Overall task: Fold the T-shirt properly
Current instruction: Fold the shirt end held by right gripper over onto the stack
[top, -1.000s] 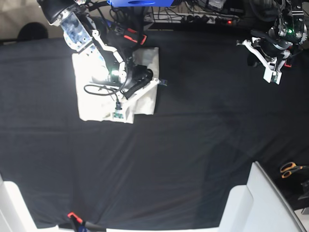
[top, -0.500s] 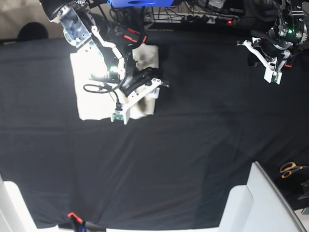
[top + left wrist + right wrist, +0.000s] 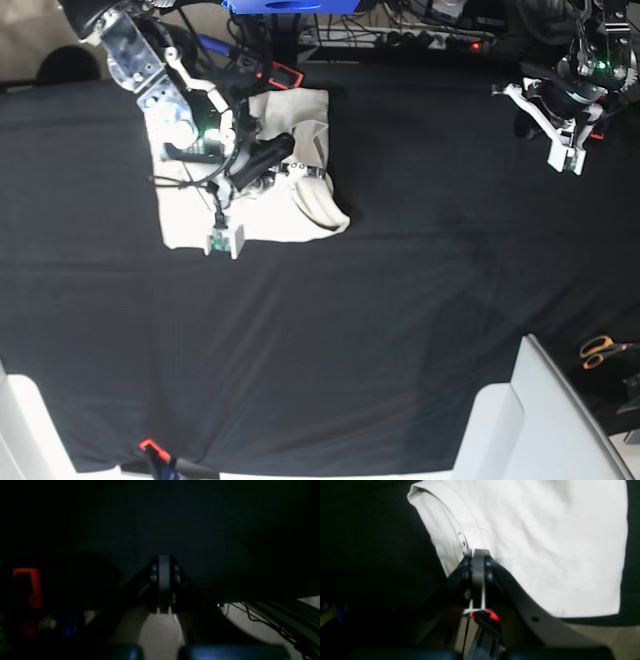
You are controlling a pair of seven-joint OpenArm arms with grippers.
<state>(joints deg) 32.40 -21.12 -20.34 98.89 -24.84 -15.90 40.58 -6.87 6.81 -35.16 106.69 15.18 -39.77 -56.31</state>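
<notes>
The black counter (image 3: 400, 300) carries the T-shirt (image 3: 290, 165), folded, near its far left corner; the right gripper (image 3: 478, 555), jaws closed, hangs over the shirt; the left gripper (image 3: 163, 565), jaws closed and empty, hangs over the far right corner.

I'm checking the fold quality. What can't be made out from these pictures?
- Base view: the right arm covers the middle of the T-shirt, hiding its folds.
- Right wrist view: whether the right gripper pinches cloth; blurred, edge-on.
- Left wrist view: too dark; no T-shirt shows.
</notes>
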